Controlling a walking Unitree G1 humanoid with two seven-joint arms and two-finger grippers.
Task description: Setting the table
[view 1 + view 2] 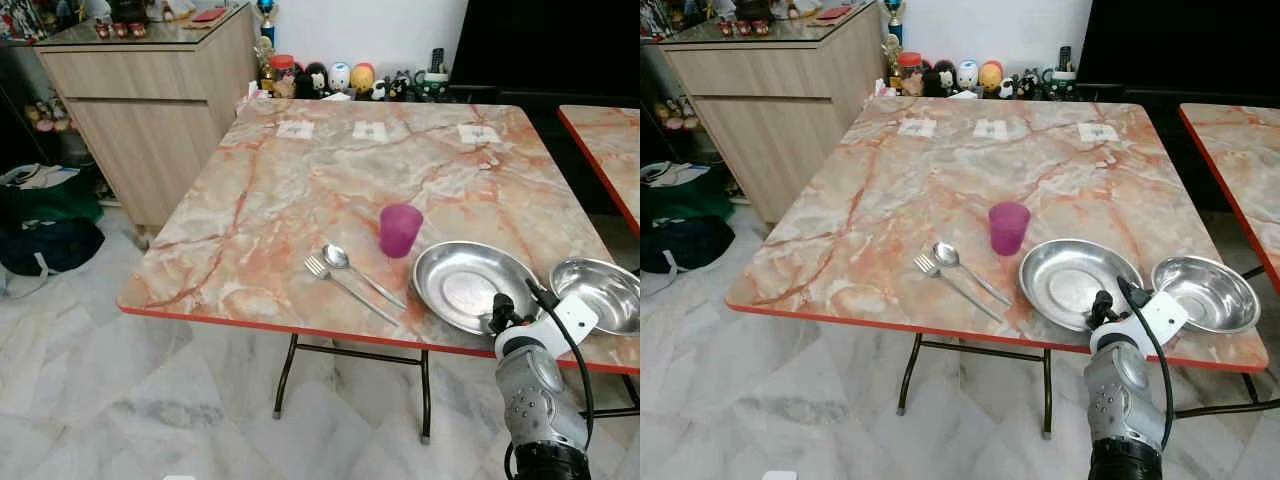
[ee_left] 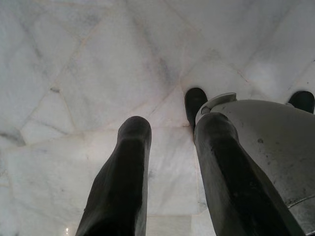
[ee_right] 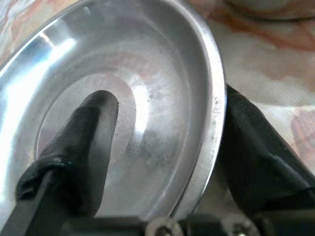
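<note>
On the marble table (image 1: 300, 180), near its front edge, stand a purple cup (image 1: 400, 229), a spoon (image 1: 355, 270) and a fork (image 1: 345, 285) side by side, a steel plate (image 1: 465, 285) and a steel bowl (image 1: 598, 292). My right gripper (image 1: 503, 316) is at the plate's near rim. In the right wrist view it (image 3: 167, 103) is open and straddles the rim of the plate (image 3: 147, 59), one finger (image 3: 93, 128) inside the dish and the other outside against the edge. My left gripper (image 2: 172, 125) hangs open over the floor, holding nothing.
A wooden cabinet (image 1: 150, 100) stands at the back left, with bags (image 1: 45, 230) on the floor beside it. Figurines (image 1: 340, 78) line the wall behind the table. A second marble table (image 1: 605, 140) is at the right. Three paper squares (image 1: 370, 130) lie at the table's far side.
</note>
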